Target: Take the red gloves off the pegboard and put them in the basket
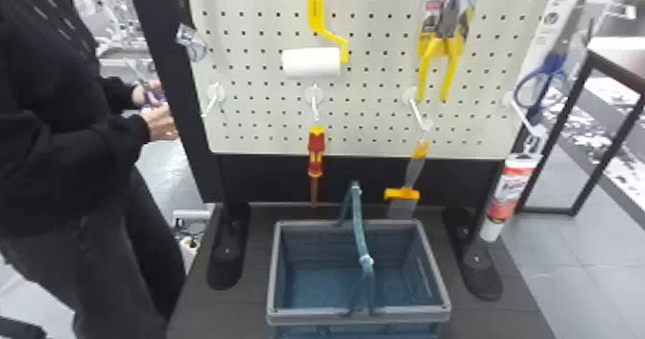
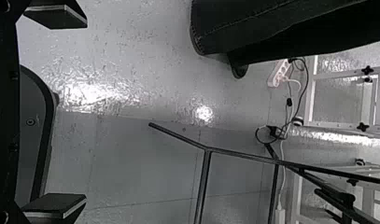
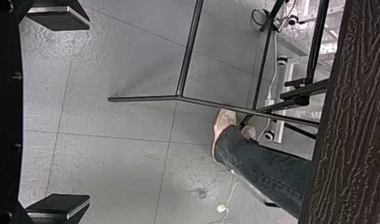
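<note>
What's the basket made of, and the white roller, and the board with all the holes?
The basket looks like hard plastic: stiff, moulded grey rim and smooth blue walls. The roller could be soft foam or short fluff, because it looks matt and even. The pegboard may be painted metal or plastic: it's flat, cream and neatly punched.

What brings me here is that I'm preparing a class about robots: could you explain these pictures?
This is a two-armed robot. The head picture looks forward and down: a basket with its handle raised stands on a dark tabletop before a pegboard, where a screwdriver, a white roller and a yellow-handled tool hang. The other two come from wrist cameras, turned sideways, looking past the left fingers and right fingers toward the floor. Both pairs are spread open, holding nothing.
</note>
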Robot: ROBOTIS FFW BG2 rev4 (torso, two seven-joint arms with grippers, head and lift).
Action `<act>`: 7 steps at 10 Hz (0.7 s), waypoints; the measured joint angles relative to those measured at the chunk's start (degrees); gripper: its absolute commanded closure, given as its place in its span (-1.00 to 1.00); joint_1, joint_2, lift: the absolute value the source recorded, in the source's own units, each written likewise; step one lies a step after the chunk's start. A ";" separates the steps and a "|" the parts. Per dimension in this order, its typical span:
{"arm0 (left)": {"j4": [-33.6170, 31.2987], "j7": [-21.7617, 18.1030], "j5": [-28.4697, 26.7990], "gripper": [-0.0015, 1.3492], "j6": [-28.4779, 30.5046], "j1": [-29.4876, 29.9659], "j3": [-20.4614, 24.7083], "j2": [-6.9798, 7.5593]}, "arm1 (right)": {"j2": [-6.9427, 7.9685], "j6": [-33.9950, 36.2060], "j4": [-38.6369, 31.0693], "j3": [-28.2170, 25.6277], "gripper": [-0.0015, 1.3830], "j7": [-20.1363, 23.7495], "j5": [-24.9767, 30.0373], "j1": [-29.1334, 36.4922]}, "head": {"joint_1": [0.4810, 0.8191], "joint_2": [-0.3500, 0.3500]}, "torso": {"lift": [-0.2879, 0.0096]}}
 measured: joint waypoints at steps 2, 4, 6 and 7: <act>0.00 0.00 0.00 -1.00 0.00 0.00 0.00 0.00 | 0.00 0.00 0.00 0.00 -1.00 0.00 0.00 0.00 | -0.60 0.00 | 0.26; 0.00 0.00 0.00 -1.00 0.00 0.00 0.00 0.00 | 0.00 0.00 0.00 0.00 -1.00 0.00 0.00 0.00 | -0.60 0.00 | 0.26; 0.00 0.00 0.00 -1.00 0.00 0.00 0.00 0.00 | 0.00 0.00 0.00 0.00 -1.00 0.00 0.00 0.00 | -0.60 0.00 | 0.26; 0.00 0.00 0.00 -1.00 0.00 0.00 0.00 0.00 | 0.00 0.00 0.00 0.00 -1.00 0.00 0.00 0.00 | -0.60 0.00 | 0.26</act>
